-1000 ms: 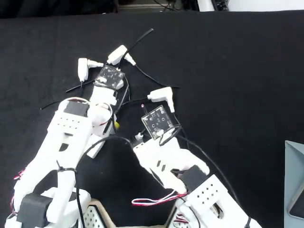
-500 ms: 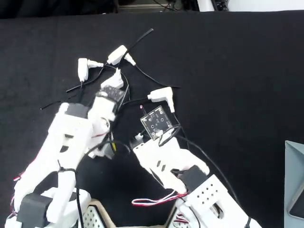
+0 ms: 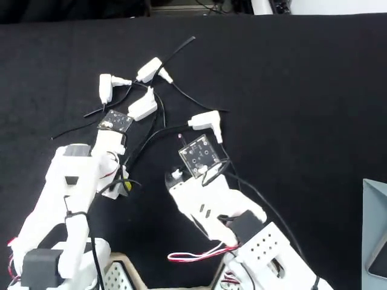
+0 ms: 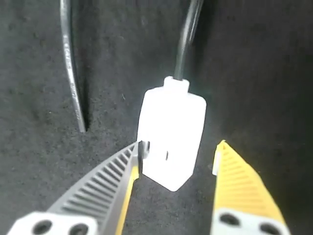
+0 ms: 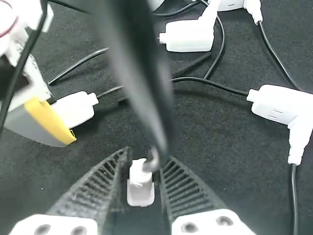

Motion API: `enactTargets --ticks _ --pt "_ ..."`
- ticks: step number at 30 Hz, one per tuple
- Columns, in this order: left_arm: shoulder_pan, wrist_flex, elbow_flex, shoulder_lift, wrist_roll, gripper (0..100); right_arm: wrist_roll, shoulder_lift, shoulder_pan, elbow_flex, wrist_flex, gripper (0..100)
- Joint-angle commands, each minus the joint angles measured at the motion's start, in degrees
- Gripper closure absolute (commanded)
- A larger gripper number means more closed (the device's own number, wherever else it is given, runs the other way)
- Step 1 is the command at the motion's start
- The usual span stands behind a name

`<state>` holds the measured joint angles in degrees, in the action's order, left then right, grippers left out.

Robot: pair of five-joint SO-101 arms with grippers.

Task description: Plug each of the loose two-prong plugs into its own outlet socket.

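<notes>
A white two-slot socket block (image 4: 171, 137) on a black cord lies on the black cloth between the fingers of my left gripper (image 4: 181, 147), which is open. The grey finger (image 4: 115, 181) touches the block's side; the yellow finger (image 4: 239, 181) stands apart from it. From above, the block (image 3: 143, 106) is mostly hidden under the left gripper (image 3: 128, 116). My right gripper (image 5: 142, 166) is shut on a small white plug (image 5: 141, 185), whose black cord (image 5: 137, 73) runs up past the camera. It sits at mid-table (image 3: 202, 158).
More white pieces on black cords lie about: an angled plug (image 3: 205, 121) just beyond the right gripper, one ahead of the left gripper, one (image 3: 151, 69) farther back and one (image 3: 106, 86) at the back left. Cords cross between them. A grey box (image 3: 375, 229) stands at the right edge.
My left arm has drawn back and to the left, off another white piece, which now lies uncovered ahead of its fingers. The right arm has kept still.
</notes>
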<state>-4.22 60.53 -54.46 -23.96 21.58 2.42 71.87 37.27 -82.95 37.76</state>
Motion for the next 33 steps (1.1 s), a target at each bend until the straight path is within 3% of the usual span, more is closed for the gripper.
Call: enactTargets --ticks 1,17,24,30,33 --pt "0.5 -0.5 -0.5 -0.1 1.0 75 -0.6 0.5 -0.5 0.3 -0.3 98.5" --pt "1.3 -5.1 -3.0 -0.8 1.1 88 -0.6 0.5 -0.5 0.3 -0.3 98.5" --pt "7.8 -2.1 -0.1 -0.9 0.5 88 -0.6 0.5 -0.5 0.3 -0.3 98.5" --pt "6.4 -2.1 0.3 -0.9 -5.9 72 -0.6 0.5 -0.5 0.2 -0.3 98.5" --pt "3.8 -2.5 0.3 -0.9 -5.8 71 -0.6 0.5 -0.5 0.2 -0.3 98.5"
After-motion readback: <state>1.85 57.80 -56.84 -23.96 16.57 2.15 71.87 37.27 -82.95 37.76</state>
